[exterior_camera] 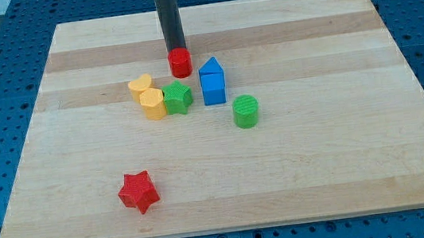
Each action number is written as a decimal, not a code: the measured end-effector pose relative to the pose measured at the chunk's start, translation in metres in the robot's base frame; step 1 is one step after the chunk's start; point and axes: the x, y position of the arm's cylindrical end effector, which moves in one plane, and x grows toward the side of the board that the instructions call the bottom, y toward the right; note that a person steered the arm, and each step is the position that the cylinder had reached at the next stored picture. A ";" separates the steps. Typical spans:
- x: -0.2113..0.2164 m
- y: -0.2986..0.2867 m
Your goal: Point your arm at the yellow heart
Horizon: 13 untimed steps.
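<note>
The yellow heart lies left of the board's middle. It touches a yellow hexagon just below it. My dark rod comes down from the view's top, and my tip ends right behind a red cylinder, touching it or nearly so. The tip is up and to the right of the yellow heart, about a block's width away. The red cylinder stands between the tip and the rest of the cluster.
A green star sits against the yellow hexagon. A blue triangle and a blue cube stand to the right. A green cylinder is lower right, a red star near the bottom. The wooden board lies on a blue pegboard.
</note>
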 end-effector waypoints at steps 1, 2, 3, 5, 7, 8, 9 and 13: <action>0.000 -0.004; 0.000 -0.061; 0.002 -0.123; 0.063 -0.152; 0.104 -0.129; 0.121 -0.115; 0.123 -0.095; 0.122 -0.086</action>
